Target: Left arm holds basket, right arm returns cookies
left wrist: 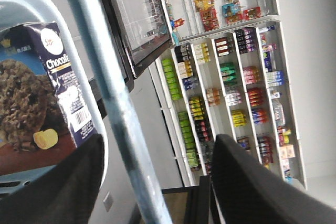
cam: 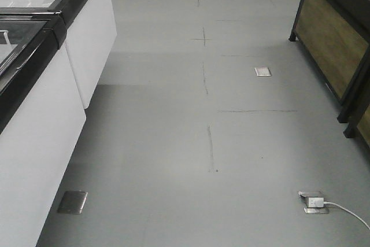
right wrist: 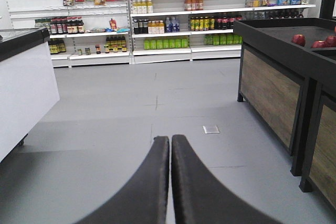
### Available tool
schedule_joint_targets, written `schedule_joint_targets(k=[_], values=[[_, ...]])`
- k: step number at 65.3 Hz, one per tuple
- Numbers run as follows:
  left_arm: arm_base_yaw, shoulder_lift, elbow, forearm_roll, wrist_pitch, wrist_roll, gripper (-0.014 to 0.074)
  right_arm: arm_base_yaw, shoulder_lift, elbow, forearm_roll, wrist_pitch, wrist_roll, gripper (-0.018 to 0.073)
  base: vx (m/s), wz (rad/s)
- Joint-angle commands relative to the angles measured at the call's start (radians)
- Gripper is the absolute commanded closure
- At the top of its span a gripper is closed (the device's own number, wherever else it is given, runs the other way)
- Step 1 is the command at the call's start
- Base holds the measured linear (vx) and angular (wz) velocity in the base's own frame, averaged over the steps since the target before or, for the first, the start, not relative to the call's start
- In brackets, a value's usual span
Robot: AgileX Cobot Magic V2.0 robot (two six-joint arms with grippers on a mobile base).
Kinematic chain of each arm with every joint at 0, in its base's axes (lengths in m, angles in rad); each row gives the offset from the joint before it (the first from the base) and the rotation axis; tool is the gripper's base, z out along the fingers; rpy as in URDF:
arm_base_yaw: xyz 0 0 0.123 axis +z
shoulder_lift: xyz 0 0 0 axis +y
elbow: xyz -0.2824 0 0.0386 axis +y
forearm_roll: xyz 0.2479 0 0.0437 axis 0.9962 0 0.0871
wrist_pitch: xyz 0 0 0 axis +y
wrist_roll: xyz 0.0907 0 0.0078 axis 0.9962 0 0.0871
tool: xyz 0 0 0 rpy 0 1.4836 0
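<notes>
Cradled basket handle (left wrist: 113,103) in wide-spread left gripper (left wrist: 160,145), Chocofello cookie box (left wrist: 37,98) unreturned at left; held right gripper (right wrist: 170,145) pinched together, empty. Likely next: spreading, taking box.

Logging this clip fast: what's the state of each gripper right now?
Left gripper: open, with the basket handle running between its fingers.
Right gripper: shut, holding nothing.

Grey floor (cam: 173,143); white freezer cabinets (cam: 34,160) left; wood-panelled stand (cam: 332,39) right; plugged floor socket (cam: 315,202).
</notes>
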Motion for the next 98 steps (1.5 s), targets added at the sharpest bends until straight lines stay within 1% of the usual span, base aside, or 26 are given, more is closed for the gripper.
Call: schedule_joint_targets(k=[1, 13, 22, 31, 37, 43, 53, 57, 63, 69, 75, 81, 88, 95, 98], values=[[-0.006, -0.014, -0.043, -0.139, 0.042, 0.026, 0.0164, -0.005, -0.012, 0.003, -0.004, -0.078, -0.002, 0.0567, 0.00, 0.00], [-0.007, 0.023, -0.046, -0.190, 0.041, 0.034, 0.0164, -0.005, -0.012, 0.003, -0.004, -0.078, -0.002, 0.0567, 0.00, 0.00], [-0.012, 0.055, -0.070, -0.190, 0.047, 0.034, 0.0164, -0.005, -0.012, 0.003, -0.004, -0.078, -0.002, 0.0567, 0.00, 0.00], [-0.036, 0.100, -0.138, -0.190, 0.102, 0.039, 0.0186, -0.005, -0.012, 0.003, -0.004, -0.078, -0.002, 0.0567, 0.00, 0.00], [-0.047, 0.109, -0.172, -0.190, 0.106, 0.041, 0.0239, -0.005, -0.012, 0.003, -0.004, -0.078, -0.002, 0.0567, 0.00, 0.00], [-0.047, 0.107, -0.174, -0.190, 0.090, 0.039, 0.0328, -0.005, -0.012, 0.003, -0.004, -0.078, -0.002, 0.0567, 0.00, 0.00], [-0.046, 0.107, -0.174, -0.190, 0.103, 0.038, 0.0532, -0.005, -0.012, 0.003, -0.004, -0.078, -0.002, 0.0567, 0.00, 0.00], [-0.046, 0.107, -0.174, -0.190, 0.113, 0.038, 0.0600, -0.005, -0.012, 0.003, -0.004, -0.078, -0.002, 0.0567, 0.00, 0.00], [-0.047, 0.105, -0.174, -0.190, 0.121, 0.035, 0.0605, -0.005, -0.012, 0.003, -0.004, -0.078, -0.002, 0.0567, 0.00, 0.00], [-0.047, 0.102, -0.175, -0.190, 0.127, 0.010, 0.0604, -0.005, -0.012, 0.003, -0.004, -0.078, -0.002, 0.0567, 0.00, 0.00], [-0.062, 0.094, -0.178, -0.190, 0.124, -0.009, 0.0604, -0.005, -0.012, 0.003, -0.004, -0.078, -0.002, 0.0567, 0.00, 0.00], [-0.096, 0.093, -0.204, -0.190, 0.129, -0.015, 0.0604, -0.005, -0.012, 0.003, -0.004, -0.078, -0.002, 0.0567, 0.00, 0.00], [-0.157, 0.091, -0.259, -0.190, 0.136, -0.015, 0.0604, -0.005, -0.012, 0.003, -0.004, -0.078, -0.002, 0.0567, 0.00, 0.00], [-0.244, 0.091, -0.321, -0.190, 0.126, -0.014, 0.0604, -0.005, -0.012, 0.003, -0.004, -0.078, -0.002, 0.0567, 0.00, 0.00], [-0.291, 0.091, -0.340, -0.190, 0.125, -0.012, 0.0604, -0.005, -0.012, 0.003, -0.004, -0.078, -0.002, 0.0567, 0.00, 0.00]])
